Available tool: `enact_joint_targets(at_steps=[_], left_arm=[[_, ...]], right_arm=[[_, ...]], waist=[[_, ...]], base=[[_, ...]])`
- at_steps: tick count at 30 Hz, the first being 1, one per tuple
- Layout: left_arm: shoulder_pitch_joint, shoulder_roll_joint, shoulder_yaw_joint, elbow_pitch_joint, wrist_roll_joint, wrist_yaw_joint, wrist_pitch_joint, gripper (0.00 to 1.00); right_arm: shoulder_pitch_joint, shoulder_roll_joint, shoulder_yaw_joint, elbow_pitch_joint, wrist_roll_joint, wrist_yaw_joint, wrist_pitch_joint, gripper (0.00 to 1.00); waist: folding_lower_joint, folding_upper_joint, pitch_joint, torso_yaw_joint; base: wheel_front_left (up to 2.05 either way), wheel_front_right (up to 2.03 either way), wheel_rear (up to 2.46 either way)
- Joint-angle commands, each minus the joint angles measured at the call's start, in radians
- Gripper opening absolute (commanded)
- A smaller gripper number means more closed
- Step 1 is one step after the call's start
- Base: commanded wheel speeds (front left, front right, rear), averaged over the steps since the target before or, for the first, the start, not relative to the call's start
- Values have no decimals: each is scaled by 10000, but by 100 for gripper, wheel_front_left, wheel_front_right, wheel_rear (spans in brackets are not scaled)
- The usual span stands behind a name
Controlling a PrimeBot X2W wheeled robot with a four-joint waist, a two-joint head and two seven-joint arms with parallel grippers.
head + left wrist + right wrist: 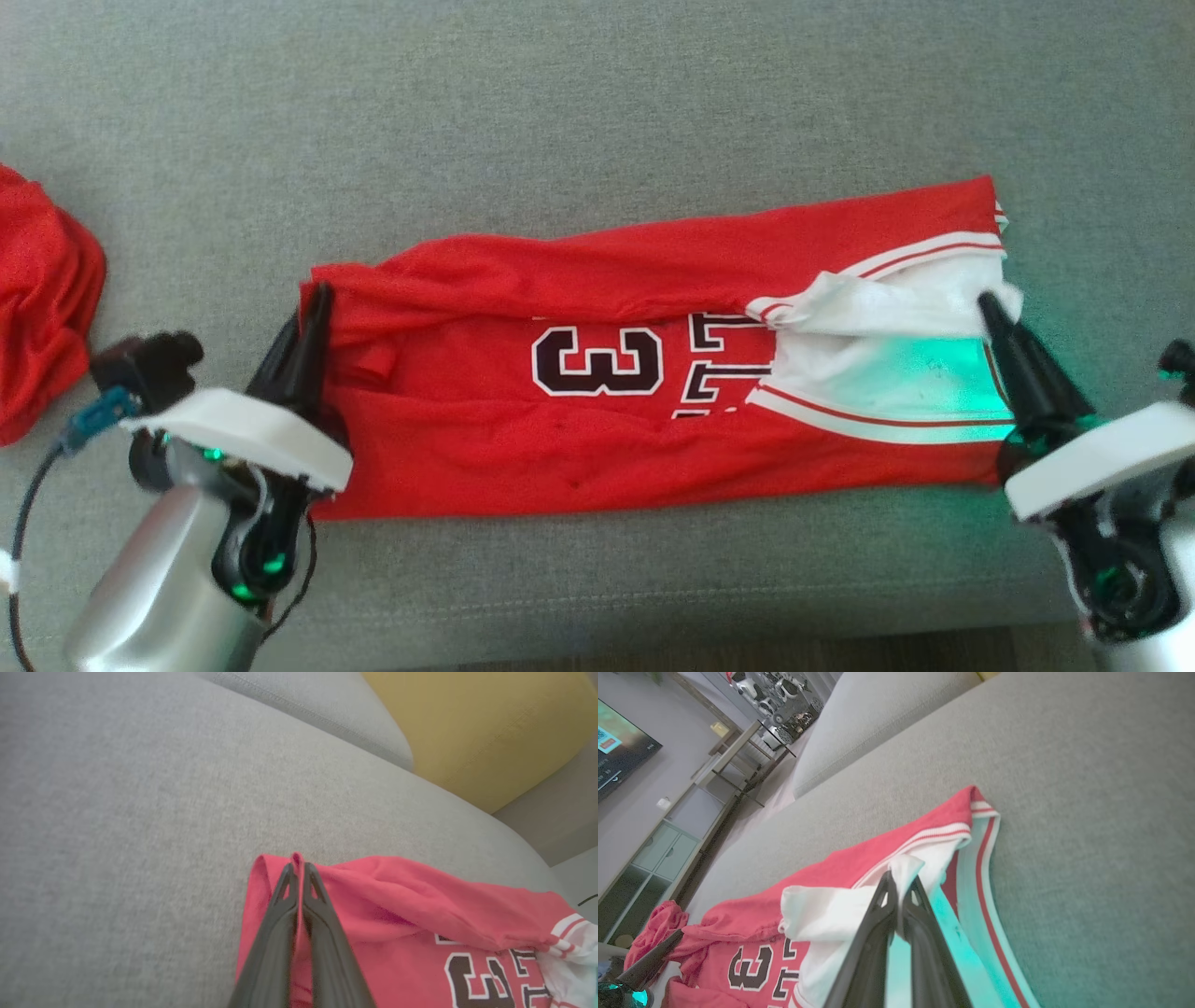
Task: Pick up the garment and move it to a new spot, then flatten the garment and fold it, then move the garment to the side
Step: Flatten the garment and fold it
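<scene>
The garment (560, 439) is a red jersey with a dark "3" and white trim, spread lengthwise across the grey sofa seat, its far long edge folded over the middle. My left gripper (319, 297) is shut on the red cloth at its left end (297, 858). My right gripper (990, 306) is shut on the white part at its right end (901, 877). The cloth (752, 952) lies on the seat between the two grips. The left gripper's fingers (649, 961) also show at the lower left of the right wrist view.
A second red cloth (37, 299) lies bunched at the left edge of the sofa seat (597, 112). The seat's front seam (653, 597) runs close below the jersey. A yellow cushion (486, 732) sits beyond the backrest. A shelf unit (668, 844) and a screen stand in the room.
</scene>
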Motion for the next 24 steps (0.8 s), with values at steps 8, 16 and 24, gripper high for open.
enact_joint_targets(at_steps=[8, 16, 24], left_arm=[[476, 471, 198, -346, 150, 514, 72, 100], [1049, 497, 352, -1025, 1170, 1321, -526, 100], [1396, 208, 1012, -2496, 2450, 1885, -634, 100]], right_arm=[[801, 537, -134, -471, -1669, -7, 298, 100], [1056, 982, -442, -1215, -3606, -7, -263, 100], [863, 1418, -917, -1883, -4721, -7, -578, 100]], waist=[[0, 0, -122, -1], [0, 0, -507, -30], [0, 0, -997, 34]], base=[[0, 0, 0], [0, 0, 0], [0, 0, 0]])
